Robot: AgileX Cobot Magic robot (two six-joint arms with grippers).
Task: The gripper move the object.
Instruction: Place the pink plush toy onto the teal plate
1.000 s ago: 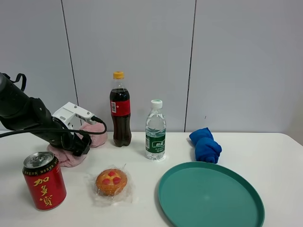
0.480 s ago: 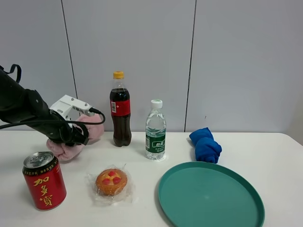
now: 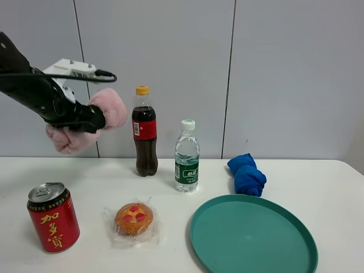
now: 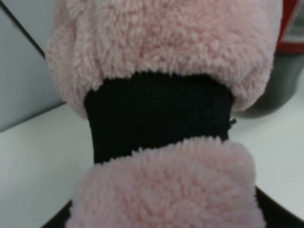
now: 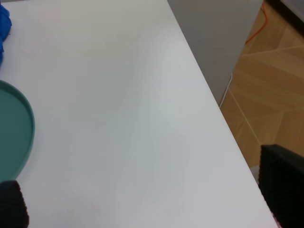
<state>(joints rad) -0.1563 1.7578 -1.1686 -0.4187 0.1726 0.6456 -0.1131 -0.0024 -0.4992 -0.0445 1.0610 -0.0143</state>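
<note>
The object, a fluffy pink rolled towel with a black band around its middle, hangs in the air at the upper left, well above the table. My left gripper is shut on it at the band. In the left wrist view the towel fills the frame, its black band runs across the centre, and the fingers are mostly hidden behind it. In the right wrist view my right gripper stands open over the bare white table, with nothing between its dark fingertips.
On the table stand a red can, a cola bottle and a water bottle. A wrapped muffin, a teal plate and a blue rolled cloth lie there. The table's right edge drops to wooden floor.
The left gripper has shut on the pink towel and lifted it off the table, up and slightly left, from beside the can to about the cola bottle's mid-height.
</note>
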